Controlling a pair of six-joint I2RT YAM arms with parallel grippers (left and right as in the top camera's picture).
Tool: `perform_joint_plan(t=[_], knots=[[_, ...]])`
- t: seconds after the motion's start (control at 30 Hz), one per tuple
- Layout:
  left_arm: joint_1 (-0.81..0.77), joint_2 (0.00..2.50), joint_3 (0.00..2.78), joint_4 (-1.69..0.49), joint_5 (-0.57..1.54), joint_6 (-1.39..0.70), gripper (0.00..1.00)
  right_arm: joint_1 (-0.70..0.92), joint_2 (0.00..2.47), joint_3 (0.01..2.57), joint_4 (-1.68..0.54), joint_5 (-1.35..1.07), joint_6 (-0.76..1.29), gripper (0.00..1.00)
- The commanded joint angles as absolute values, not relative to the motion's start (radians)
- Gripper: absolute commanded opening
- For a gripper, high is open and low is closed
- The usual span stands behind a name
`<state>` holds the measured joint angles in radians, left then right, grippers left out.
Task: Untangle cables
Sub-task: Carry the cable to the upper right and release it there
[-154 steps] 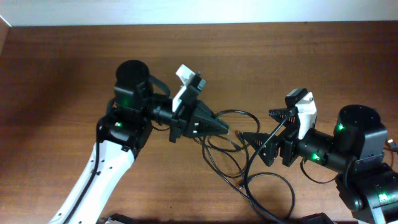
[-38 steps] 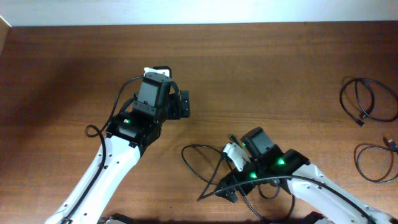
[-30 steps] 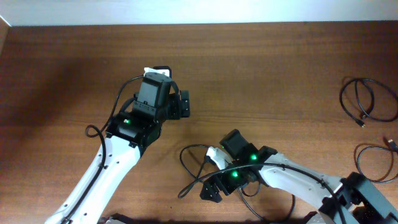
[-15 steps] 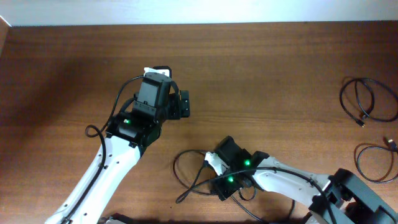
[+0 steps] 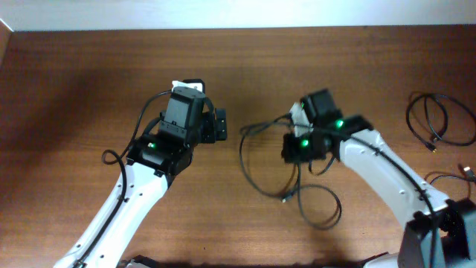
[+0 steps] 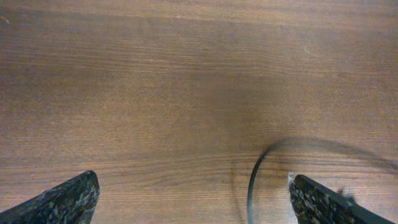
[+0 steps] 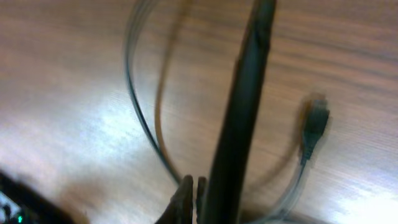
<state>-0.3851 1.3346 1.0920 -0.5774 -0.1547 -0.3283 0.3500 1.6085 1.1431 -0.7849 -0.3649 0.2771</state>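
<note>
At right edge of table (image 5: 89,74), two cables (image 5: 432,126) lie separated; third cable (image 5: 245,165) mid-table looped, right end effector (image 5: 292,147) clamped on it; left end effector (image 5: 221,125) apart, idle.

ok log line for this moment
left gripper open, holding nothing | right gripper shut on cable | two more cables far right

The overhead camera looks straight down on the table (image 5: 89,67), the left arm (image 5: 141,186) and the right arm (image 5: 379,164). Both wrist cameras face the table from near, the right one nearest and blurred. All three show the cable (image 5: 249,160).
</note>
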Motion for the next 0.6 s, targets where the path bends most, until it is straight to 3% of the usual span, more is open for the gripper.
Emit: perform_joint_plan(t=[0.0, 0.1, 0.17, 0.37, 0.57], knots=[[-0.384, 1.332, 1.093, -0.574, -0.165, -0.320, 0.99, 0.290, 1.598, 1.374, -0.838, -0.208, 0.263, 0.04], [-0.384, 1.332, 1.093, -0.574, -0.165, -0.320, 0.99, 0.219, 1.598, 1.617, -0.805, -0.002, 0.263, 0.04], [-0.384, 1.332, 1.093, -0.574, -0.165, -0.320, 0.99, 0.154, 1.598, 1.677, -0.642, 0.200, 0.263, 0.04], [-0.384, 1.332, 1.093, -0.574, -0.165, -0.320, 0.99, -0.104, 1.764, 1.677, -0.188, 0.248, 0.321, 0.04], [-0.384, 1.332, 1.093, -0.574, -0.165, -0.320, 0.99, -0.125, 2.040, 1.677, -0.253, 0.215, 0.376, 0.04]])
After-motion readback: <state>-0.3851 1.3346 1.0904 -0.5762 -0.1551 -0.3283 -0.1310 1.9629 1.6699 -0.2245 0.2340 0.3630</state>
